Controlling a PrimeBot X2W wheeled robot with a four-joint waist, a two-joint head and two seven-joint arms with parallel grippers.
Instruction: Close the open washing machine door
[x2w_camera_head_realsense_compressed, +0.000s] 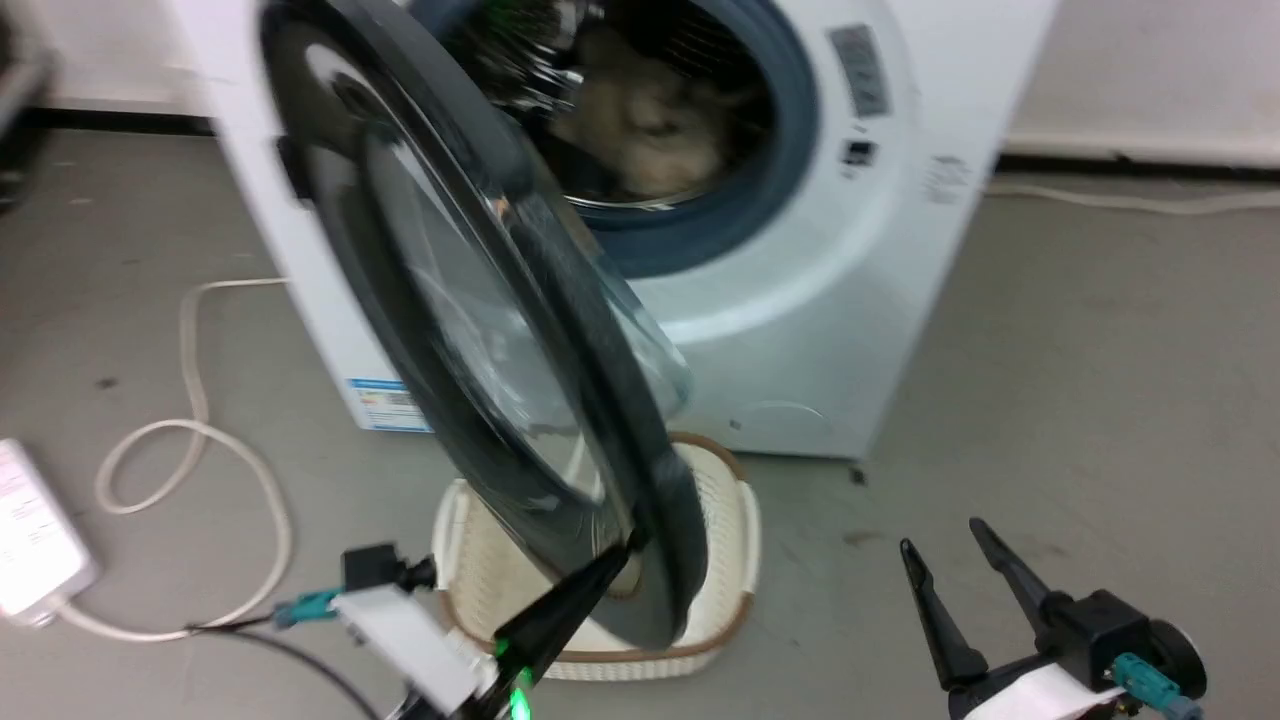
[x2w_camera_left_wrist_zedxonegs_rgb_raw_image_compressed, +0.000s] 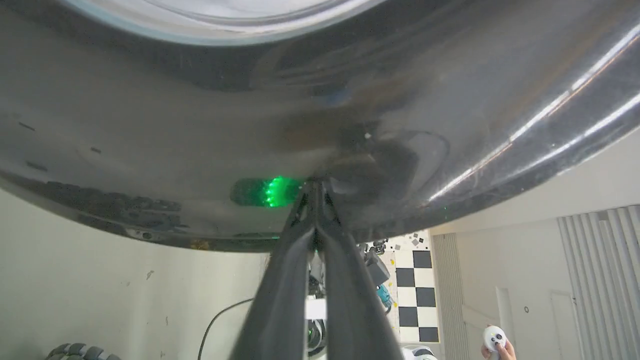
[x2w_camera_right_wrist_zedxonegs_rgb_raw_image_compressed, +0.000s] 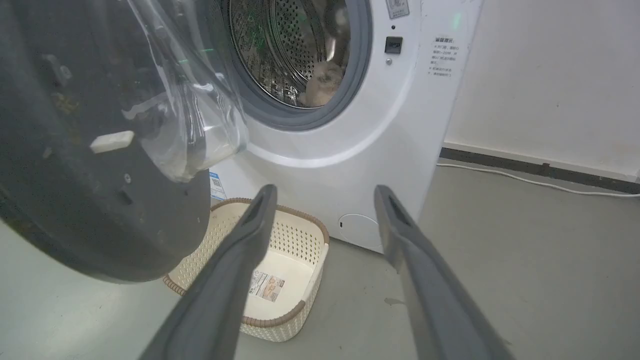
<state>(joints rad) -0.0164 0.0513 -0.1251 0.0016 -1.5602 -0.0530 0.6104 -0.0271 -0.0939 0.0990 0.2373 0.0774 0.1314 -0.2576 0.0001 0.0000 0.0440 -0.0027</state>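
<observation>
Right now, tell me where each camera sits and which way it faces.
Head: high, looking down at the door, washer and basket; left gripper and right gripper show.
Left wrist: on the left arm, facing the door's black rim up close; its shut fingers touch it.
Right wrist: low on the right arm, facing washer, door and basket; its fingers are open.
Head and right wrist share the basket.

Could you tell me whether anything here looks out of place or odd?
Nothing looks spilled or damaged. One oddity: a cream basket sits on the floor right in front of the washing machine, beneath the open washing machine door; whether the door clears it is unclear. A white cable loops loosely nearby.
</observation>
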